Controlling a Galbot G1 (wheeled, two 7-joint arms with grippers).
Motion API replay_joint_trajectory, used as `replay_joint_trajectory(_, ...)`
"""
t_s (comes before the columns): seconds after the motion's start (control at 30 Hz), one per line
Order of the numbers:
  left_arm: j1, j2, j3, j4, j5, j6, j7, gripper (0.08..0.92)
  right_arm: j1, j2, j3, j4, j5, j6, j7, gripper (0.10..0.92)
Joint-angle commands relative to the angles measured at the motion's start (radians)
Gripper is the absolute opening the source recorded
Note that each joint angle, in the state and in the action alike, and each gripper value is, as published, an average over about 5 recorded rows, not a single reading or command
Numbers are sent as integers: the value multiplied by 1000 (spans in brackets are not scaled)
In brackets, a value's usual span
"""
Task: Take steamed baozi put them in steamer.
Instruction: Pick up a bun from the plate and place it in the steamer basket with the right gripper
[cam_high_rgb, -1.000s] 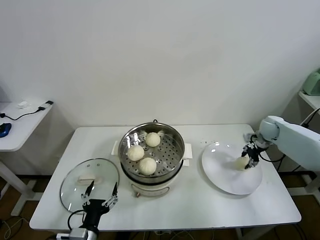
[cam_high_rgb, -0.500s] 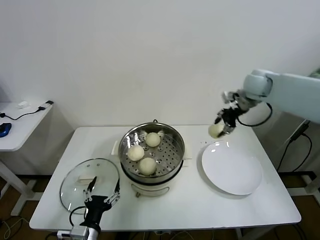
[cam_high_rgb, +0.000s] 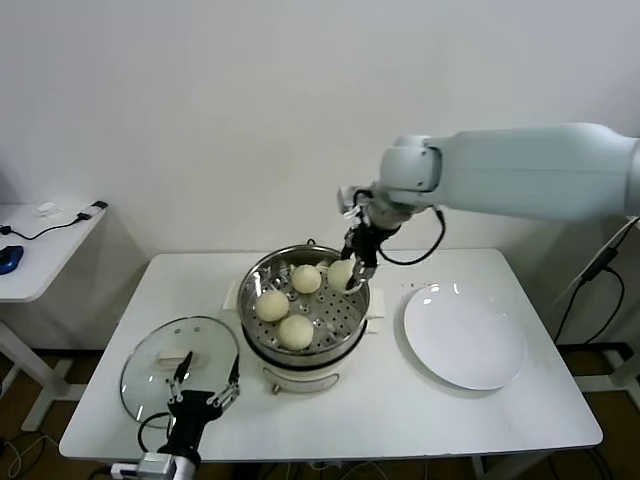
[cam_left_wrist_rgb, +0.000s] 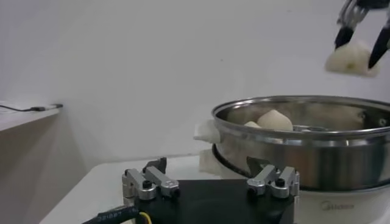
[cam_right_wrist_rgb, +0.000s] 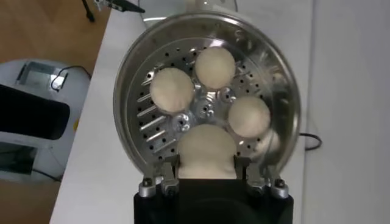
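A smooth pale blue-white right arm (cam_high_rgb: 520, 170) carries a looping black cable and a black, silver-knuckled right gripper (cam_high_rgb: 358, 262).

steamer (cam_high_rgb: 305, 310) at desk (cam_high_rgb: 500, 415) centre holds three baozi (cam_high_rgb: 295, 330), lid (cam_high_rgb: 180, 367) to its left, plate (cam_high_rgb: 465, 337) right.

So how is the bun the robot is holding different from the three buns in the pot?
The held bun hangs in the air over the steamer, pinched by the right gripper; the three buns lie loose on its holey floor. From the right wrist view, the held bun is squeezed between the fingers, while the three buns stay round. All four are smooth, cream-white and about the same size.
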Motion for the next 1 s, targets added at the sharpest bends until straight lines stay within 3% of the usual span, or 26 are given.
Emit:
replay_joint_trajectory(0.03, 4, 2, -3, -3, -6, -2, 0, 823, -183, 126, -3, -92, -38, -75, 97, 605)
replay_joint_trajectory(0.6, -2, 9, -4, -20, -20, 7, 1, 823, -239, 137, 18, -160, -69, -65, 98, 621)
replay_joint_trajectory(0.87, -2, 9, -6, -23, -23, 4, 0, 823, -174, 105, 39, -153, -29, 25, 5, 795)
replay_joint_trajectory(1.0, 0, 10, -7, -32, -32, 11, 0, 823, -94, 14, 76, -127, 16, 63, -29, 820)
